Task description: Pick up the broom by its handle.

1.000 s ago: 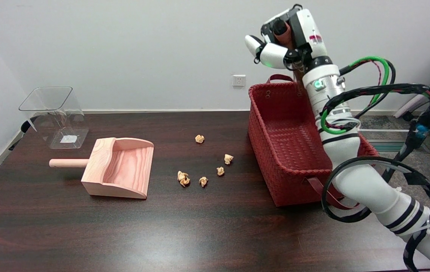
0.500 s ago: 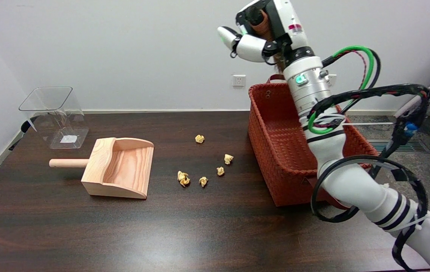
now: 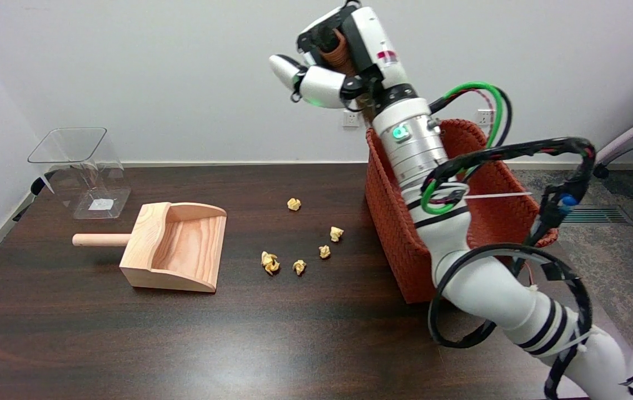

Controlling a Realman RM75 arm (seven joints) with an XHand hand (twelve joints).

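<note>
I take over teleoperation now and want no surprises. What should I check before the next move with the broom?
1. Handle held: right hand grips the brown broom handle. Ok.
2. Broom head free of the red basket: hidden behind the arm. Cannot tell.
3. Grip secure: contact largely hidden. Cannot tell.
4. Paper scraps lie loose on the table, apart from the hand. Ok.
5. Wooden dustpan lies flat, mouth facing the scraps. Ok.
</note>
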